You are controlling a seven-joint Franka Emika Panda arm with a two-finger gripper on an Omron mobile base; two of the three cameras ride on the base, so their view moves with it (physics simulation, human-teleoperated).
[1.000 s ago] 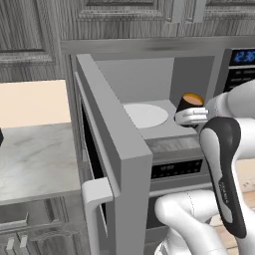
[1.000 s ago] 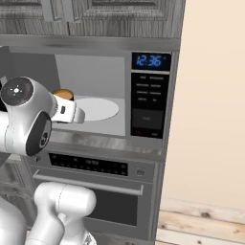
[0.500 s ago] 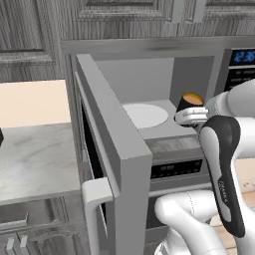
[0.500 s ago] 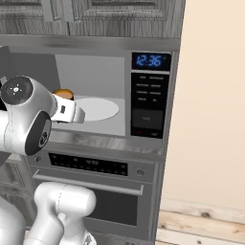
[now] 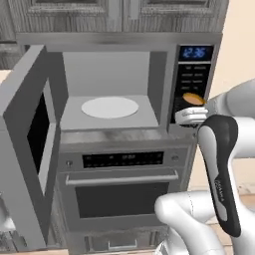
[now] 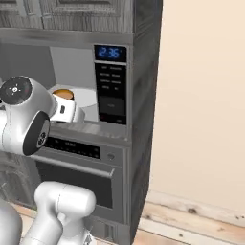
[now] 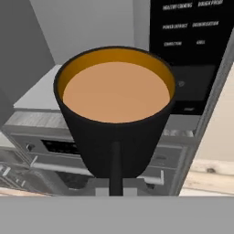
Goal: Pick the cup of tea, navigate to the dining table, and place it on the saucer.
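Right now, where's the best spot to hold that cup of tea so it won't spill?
Grip the cup of tea by its black handle, where the gripper sits. It is full nearly to the rim, so coming level from the side, not from above, probably keeps the fingers out of the tea and the cup upright.

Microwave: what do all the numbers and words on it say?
"12:36": blue digits on the microwave's clock, also seen in the left base view.
Button labels on the control panel: white words, among them "DOUGH PROOF", "POWER DEFROST", "CONVECTION" and "GRILL".
Oven strip under the microwave: faint marks, too small to read.
The cup of tea has no writing.
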